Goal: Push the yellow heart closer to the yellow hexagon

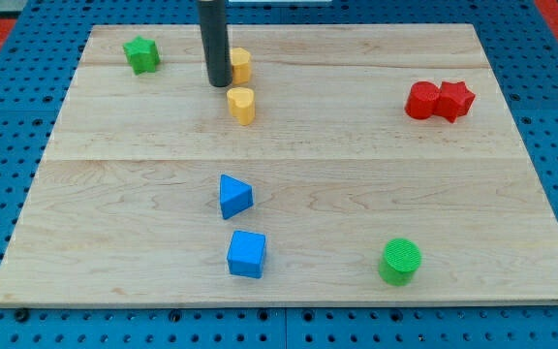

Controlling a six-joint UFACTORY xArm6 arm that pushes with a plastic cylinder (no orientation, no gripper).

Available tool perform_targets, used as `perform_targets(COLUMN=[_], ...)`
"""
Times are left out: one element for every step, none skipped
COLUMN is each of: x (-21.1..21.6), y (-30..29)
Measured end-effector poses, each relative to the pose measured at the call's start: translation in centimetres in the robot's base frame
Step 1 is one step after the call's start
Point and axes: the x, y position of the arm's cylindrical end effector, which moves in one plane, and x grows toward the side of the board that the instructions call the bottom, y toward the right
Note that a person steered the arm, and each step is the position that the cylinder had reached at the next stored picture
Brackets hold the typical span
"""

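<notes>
My tip (219,82), the lower end of the straight dark rod, was seen resting on the pale wooden board (356,194) near the view's top, with nothing held, since the rod carries no jaws. Just beside the tip, to the view's right, the small yellow hexagon block (241,65) was found, partly hidden behind the rod; whether the two touched could not be told. A little below and to the right of the tip, the small yellow heart block (242,104) was seen, close to the hexagon but apart from it, with bare wood between them and nothing standing in the way.

To the view's left of the tip and slightly higher, the green star-shaped block (141,54) was placed near the board's corner. Well below the tip, the blue triangular block (234,196) was seen, and further down still the blue cube (247,254). Far to the right of the tip, two red blocks (439,101) were set touching each other, their shapes hard to make out. Farthest away, down at the lower right, the green cylinder (400,261) was found.
</notes>
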Motion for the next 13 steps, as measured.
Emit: perform_targets(x=[-2.8,-3.1,-3.7,-3.3,-1.5,1.5,3.7,8.2,8.6,9.9,9.7,8.3,2.4], y=[0.8,10.2,10.7,10.7,10.7,12.6,15.5,22.8,28.6,18.7,7.2,1.2,8.8])
